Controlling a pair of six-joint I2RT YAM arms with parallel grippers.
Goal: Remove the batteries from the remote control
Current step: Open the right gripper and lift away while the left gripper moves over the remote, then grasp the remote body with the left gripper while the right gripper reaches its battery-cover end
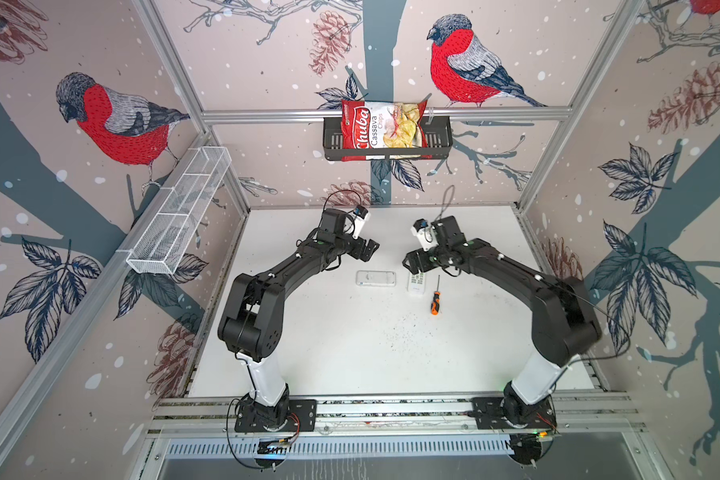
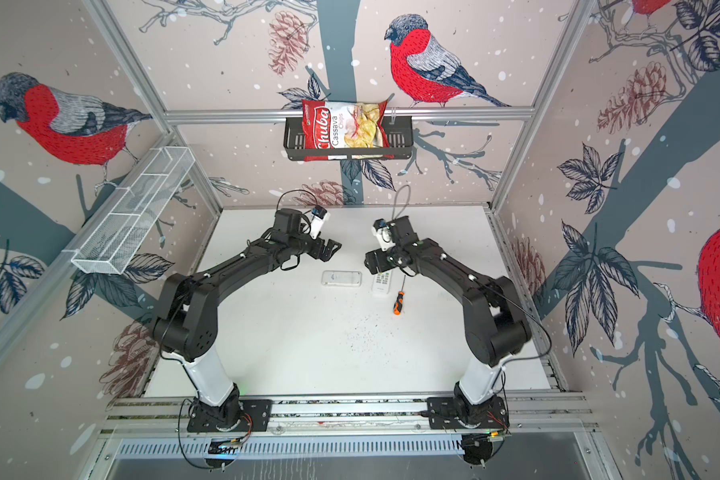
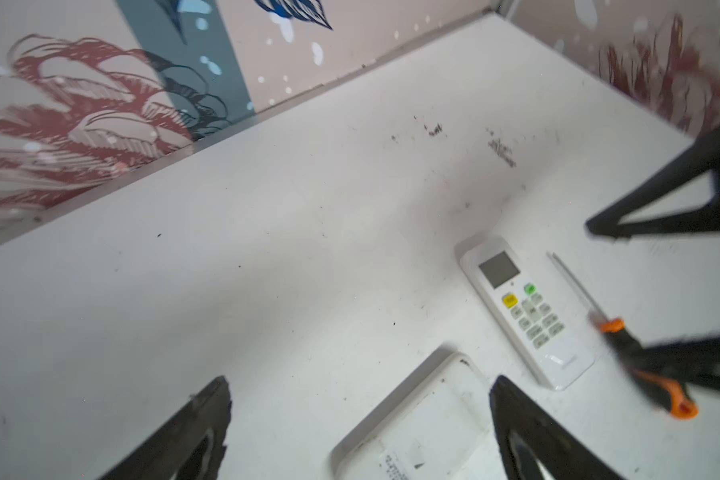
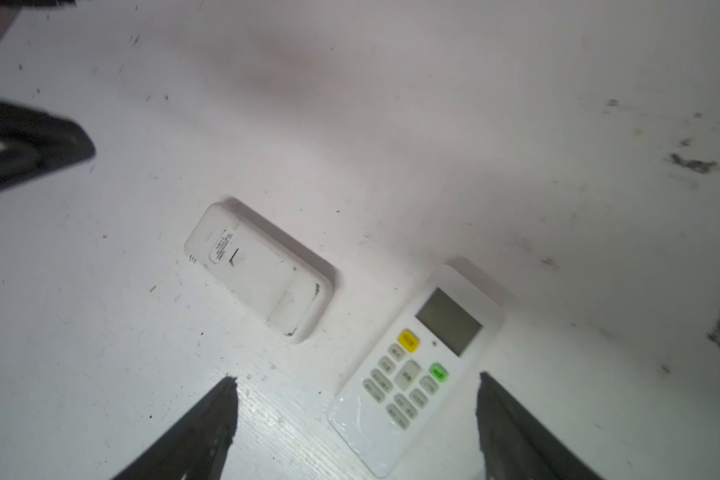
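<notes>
Likely lab: aluminium frame [image 1: 267,115], wallpapered walls [image 1: 267,62]

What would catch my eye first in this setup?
Two black arms arch over the white table, left gripper and right gripper open near a face-down remote and a buttons-up remote beside an orange-handled screwdriver. On the back wall, a red chips bag sits in a black basket.

Keypad remote [image 1: 415,286] partly under the right gripper [image 1: 409,262] in both top views; screwdriver [image 3: 618,336] blurry in left wrist view
</notes>
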